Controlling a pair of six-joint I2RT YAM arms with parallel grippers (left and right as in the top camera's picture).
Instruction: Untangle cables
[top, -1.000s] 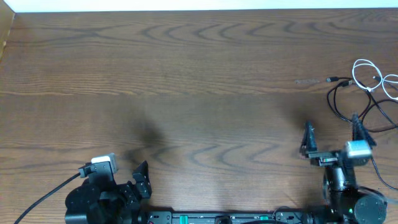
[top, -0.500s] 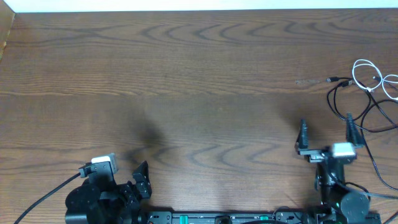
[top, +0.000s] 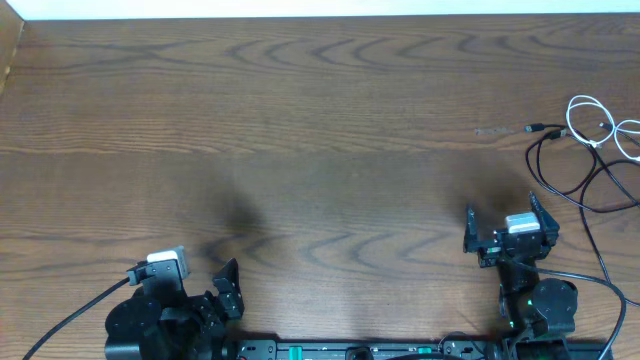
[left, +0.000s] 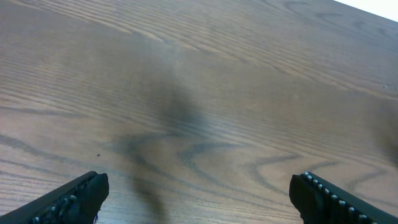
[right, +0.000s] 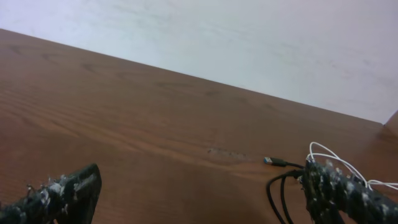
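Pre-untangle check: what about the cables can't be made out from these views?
- Overhead: the white cable runs off the right edge, so its full length and ends are cut off.
- Overhead: where it crosses the black cable, strands are too thin to tell which lies on top.
- Right wrist: one finger of the right gripper covers part of the tangle.
- Left wrist: only the table, no cable in frame.

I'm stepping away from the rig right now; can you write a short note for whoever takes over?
Left gripper: open, empty, high over the bare table.
Right gripper: open, empty, short of the cables.
Cables: black cable and white cable lie crossed at the table's right edge, partly out of frame.
Done: nothing; neither cable is held.
Left: grasp and separate both.
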